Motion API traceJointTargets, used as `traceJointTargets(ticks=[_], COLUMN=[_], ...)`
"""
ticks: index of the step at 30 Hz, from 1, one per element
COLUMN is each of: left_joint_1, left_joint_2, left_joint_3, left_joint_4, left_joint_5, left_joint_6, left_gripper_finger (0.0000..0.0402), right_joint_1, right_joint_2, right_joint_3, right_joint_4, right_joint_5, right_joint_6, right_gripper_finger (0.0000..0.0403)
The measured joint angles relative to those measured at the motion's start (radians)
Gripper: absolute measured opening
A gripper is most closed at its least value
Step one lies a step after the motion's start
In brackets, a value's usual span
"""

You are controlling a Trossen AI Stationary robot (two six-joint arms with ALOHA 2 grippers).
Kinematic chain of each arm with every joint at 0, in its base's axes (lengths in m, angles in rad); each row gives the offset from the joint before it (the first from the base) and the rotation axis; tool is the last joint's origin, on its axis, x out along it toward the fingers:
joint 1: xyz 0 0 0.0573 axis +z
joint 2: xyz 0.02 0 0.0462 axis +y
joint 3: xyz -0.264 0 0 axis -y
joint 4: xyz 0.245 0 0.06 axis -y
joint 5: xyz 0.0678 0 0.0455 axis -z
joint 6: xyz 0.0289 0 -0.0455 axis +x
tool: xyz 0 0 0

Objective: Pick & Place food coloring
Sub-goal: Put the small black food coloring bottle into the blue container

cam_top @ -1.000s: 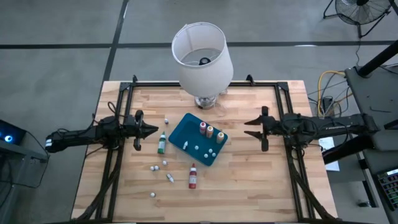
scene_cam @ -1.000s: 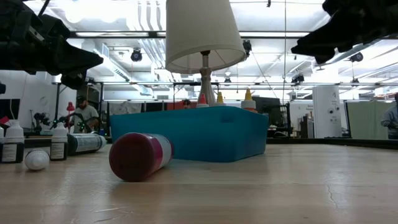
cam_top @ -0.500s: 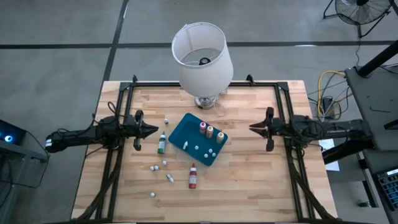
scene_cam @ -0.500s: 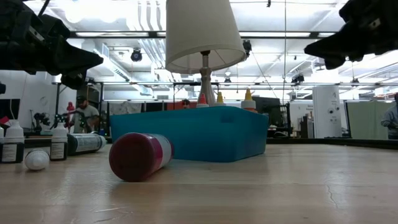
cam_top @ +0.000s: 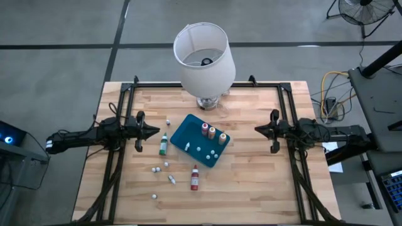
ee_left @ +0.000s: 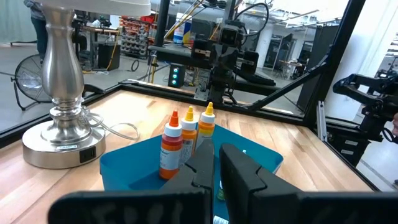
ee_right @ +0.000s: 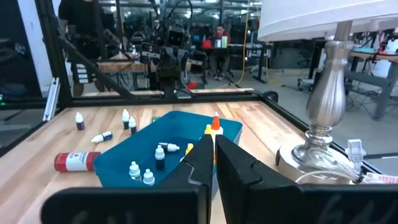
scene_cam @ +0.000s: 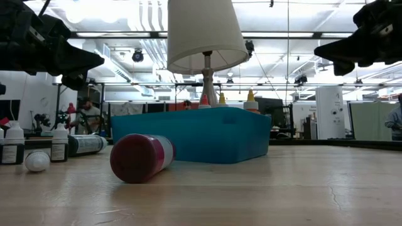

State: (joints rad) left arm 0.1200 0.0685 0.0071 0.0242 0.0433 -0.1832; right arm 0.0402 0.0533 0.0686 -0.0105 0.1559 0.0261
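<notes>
- High view shows the teal tray (cam_top: 200, 140) lying at an angle in the middle of the table (cam_top: 251, 182), just in front of the lamp (cam_top: 204, 59).
- Three food coloring bottles (cam_top: 212, 132), with red, orange and yellow tones, stand upright in a row along one tray edge, so that part of the sorting looks done; a few small pale-capped bottles also lie inside the tray.
- A green bottle (cam_top: 163, 144) lies on the wood just beside the tray's left edge, and a red bottle (cam_top: 195, 177) lies on its side near the front edge; both seem yet to be collected.
- Several small white bottles and caps are scattered on the wood between them.
- Left gripper (cam_top: 154, 131) hovers above the table near the green bottle, its fingers pressed together on nothing.
- Right gripper (cam_top: 259, 130) hangs well apart from the tray on the right side, fingers likewise closed and empty, probably parked rather than reaching.
</notes>
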Motion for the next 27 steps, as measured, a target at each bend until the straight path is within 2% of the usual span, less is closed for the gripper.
traceJointTargets(ticks=[3,10,27], left_joint_1=[0.0,0.0,0.0], left_joint_2=[0.0,0.0,0.0], left_joint_3=[0.0,0.0,0.0], left_joint_4=[0.0,0.0,0.0], left_joint_5=[0.0,0.0,0.0], left_joint_6=[0.0,0.0,0.0], left_gripper_finger=[0.0,0.0,0.0], right_joint_1=[0.0,0.001,0.001], right_joint_2=[-0.033,-0.053,-0.049], right_joint_3=[-0.016,-0.034,-0.06], right_joint_4=[0.002,0.036,0.038], right_joint_5=[-0.011,-0.135,-0.137], right_joint_6=[0.001,0.023,0.047], right_gripper_finger=[0.0008,0.0008,0.0009])
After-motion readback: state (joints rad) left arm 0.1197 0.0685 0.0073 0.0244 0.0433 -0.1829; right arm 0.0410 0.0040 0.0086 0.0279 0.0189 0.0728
